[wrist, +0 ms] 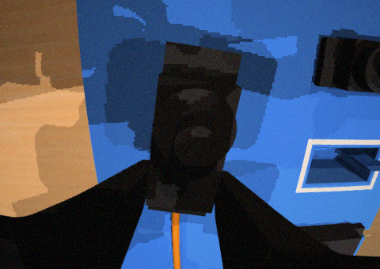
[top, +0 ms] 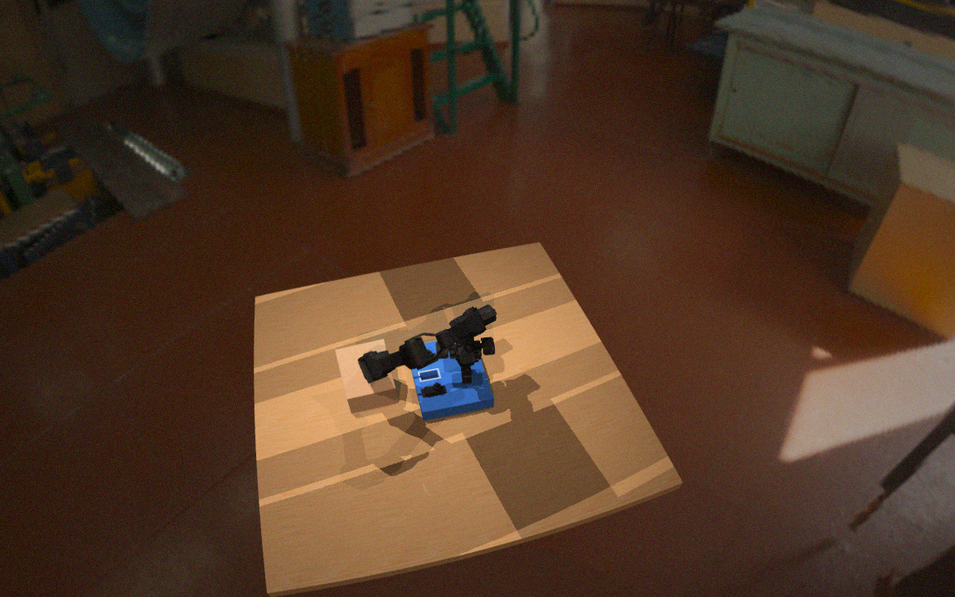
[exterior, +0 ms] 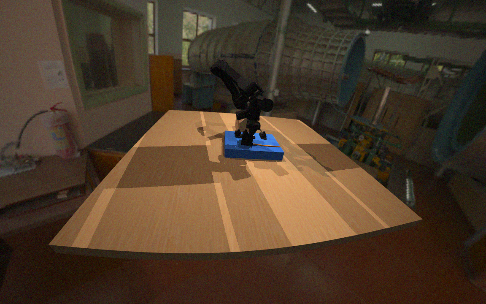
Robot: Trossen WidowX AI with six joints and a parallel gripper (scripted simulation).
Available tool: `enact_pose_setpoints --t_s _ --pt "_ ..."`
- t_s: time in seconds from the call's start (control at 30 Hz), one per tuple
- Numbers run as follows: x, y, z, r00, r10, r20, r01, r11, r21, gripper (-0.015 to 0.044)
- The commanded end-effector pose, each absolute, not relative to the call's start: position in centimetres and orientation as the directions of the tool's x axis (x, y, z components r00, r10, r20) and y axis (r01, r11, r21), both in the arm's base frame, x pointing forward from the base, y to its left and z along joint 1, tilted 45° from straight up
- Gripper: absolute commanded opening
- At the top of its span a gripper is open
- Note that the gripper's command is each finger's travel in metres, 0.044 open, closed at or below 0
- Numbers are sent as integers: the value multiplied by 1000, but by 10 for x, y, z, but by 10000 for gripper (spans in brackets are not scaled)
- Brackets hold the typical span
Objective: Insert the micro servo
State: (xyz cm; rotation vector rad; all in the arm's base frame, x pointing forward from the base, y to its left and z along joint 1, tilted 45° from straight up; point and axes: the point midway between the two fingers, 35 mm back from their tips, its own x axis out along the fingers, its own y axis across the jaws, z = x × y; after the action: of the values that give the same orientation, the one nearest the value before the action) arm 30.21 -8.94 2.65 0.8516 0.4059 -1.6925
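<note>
The loose black micro servo [wrist: 192,132] lies on the blue deck [top: 458,403] [exterior: 252,153], shaft side up, on the side away from the pockets. Its orange cable [wrist: 176,253] [exterior: 269,144] trails to the deck's edge. My gripper [wrist: 184,174] [top: 466,375] [exterior: 247,141] is down on the deck and shut on the servo's cable end, one finger against each side. The marked empty pocket, with its white outline [wrist: 302,169] [top: 429,368], is off to the right in the wrist view, apart from the servo.
Two more black servos [wrist: 348,63] [wrist: 338,234] sit in the deck on either side of the marked pocket. The deck lies on a wooden table [top: 392,519] [exterior: 161,211]. The arm's tan base block [top: 351,371] stands beside the deck.
</note>
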Motion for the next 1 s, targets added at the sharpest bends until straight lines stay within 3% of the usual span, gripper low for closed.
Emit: enact_pose_setpoints --t_s 0.0,0.07,0.17,0.97 --pt "302 -90 26 -96 -693 -715 942 -296 161 79" --pt "302 -90 26 -96 -693 -715 942 -296 161 65" --pt "303 -86 30 -96 -692 -715 942 -296 161 0" --pt "282 -61 43 -97 -691 -716 942 -296 159 0"
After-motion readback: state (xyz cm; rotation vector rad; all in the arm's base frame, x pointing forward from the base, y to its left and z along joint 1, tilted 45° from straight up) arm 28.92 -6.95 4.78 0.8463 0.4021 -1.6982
